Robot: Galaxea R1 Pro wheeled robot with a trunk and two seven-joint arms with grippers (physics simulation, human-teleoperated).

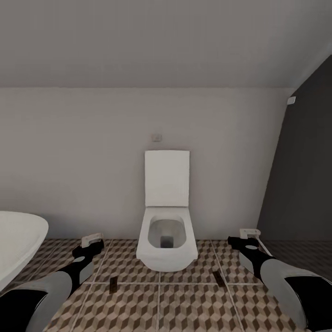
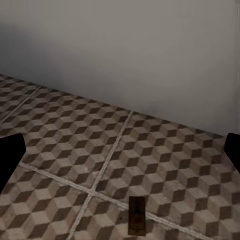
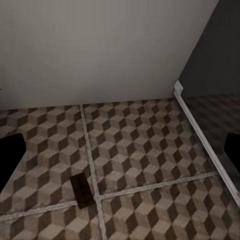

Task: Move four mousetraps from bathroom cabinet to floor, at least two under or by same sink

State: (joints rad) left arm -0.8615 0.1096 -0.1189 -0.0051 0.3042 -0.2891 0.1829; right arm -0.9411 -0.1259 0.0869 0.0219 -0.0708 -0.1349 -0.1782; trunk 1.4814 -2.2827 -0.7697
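Two mousetraps lie flat on the bathroom floor (image 1: 161, 309), either side of the toilet. One dark-brown mousetrap (image 1: 113, 283) lies by a grout line left of the toilet, below my left gripper (image 1: 92, 242). The left wrist view shows that mousetrap (image 2: 136, 215) between and beyond the dark fingers (image 2: 10, 155). The other mousetrap (image 1: 217, 277) lies right of the toilet, near my right gripper (image 1: 249, 236); it appears in the right wrist view as mousetrap (image 3: 82, 190). Both grippers are open and hold nothing. The cabinet is out of view.
A white toilet (image 1: 167, 240) with its lid up stands against the pale back wall. The rim of a white oval sink (image 1: 18, 244) juts in at the left. A dark glass screen with a white bottom rail (image 3: 200, 135) closes the right side.
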